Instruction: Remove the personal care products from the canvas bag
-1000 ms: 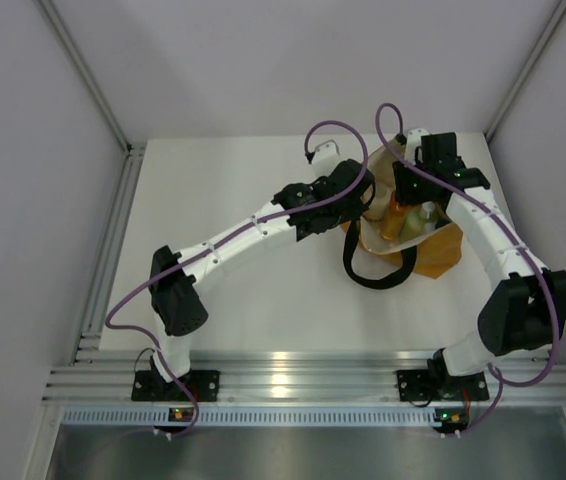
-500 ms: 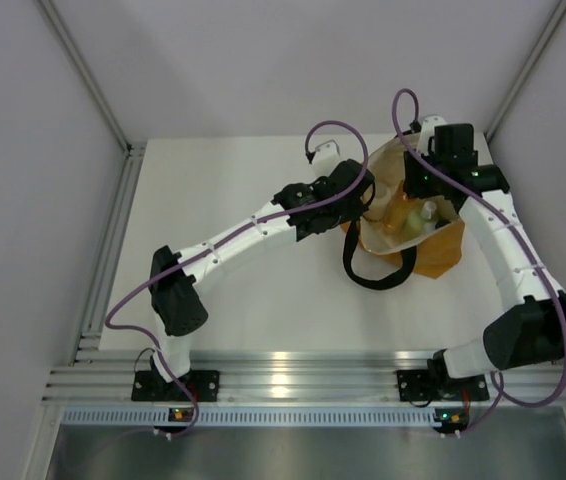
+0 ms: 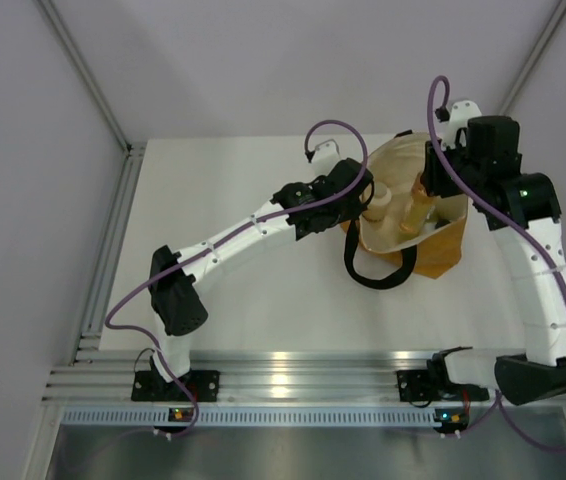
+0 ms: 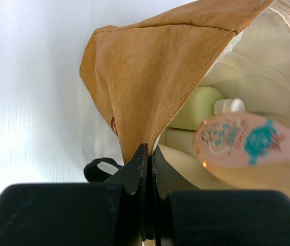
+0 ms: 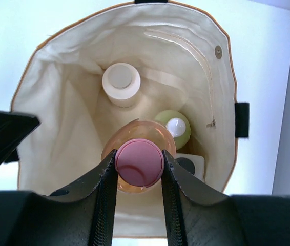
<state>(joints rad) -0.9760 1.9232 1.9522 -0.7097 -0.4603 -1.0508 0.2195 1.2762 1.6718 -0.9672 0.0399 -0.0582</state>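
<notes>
The mustard canvas bag (image 3: 439, 252) stands open at the table's right rear. My left gripper (image 3: 367, 207) is shut on its left rim, pinching the fabric (image 4: 155, 66) between the tips (image 4: 149, 151). My right gripper (image 5: 139, 163) is shut on the pink cap of the orange bottle (image 3: 415, 212), which hangs tilted over the bag's mouth. Its base (image 4: 247, 141) shows in the left wrist view. Down in the bag's cream lining (image 5: 58, 102) are the cream round jar (image 5: 121, 82), the pale green bottle (image 5: 165, 117) and the white squarish bottle (image 5: 199, 163) with a dark cap.
A black loop handle (image 3: 378, 275) lies on the white table (image 3: 233, 300) in front of the bag. Grey walls close in the back and both sides. An aluminium rail (image 3: 293, 380) runs along the near edge by the arm bases.
My right gripper has risen with the orange bottle, drawing it up from among the other containers. The left gripper and the bag rim have stayed put.
</notes>
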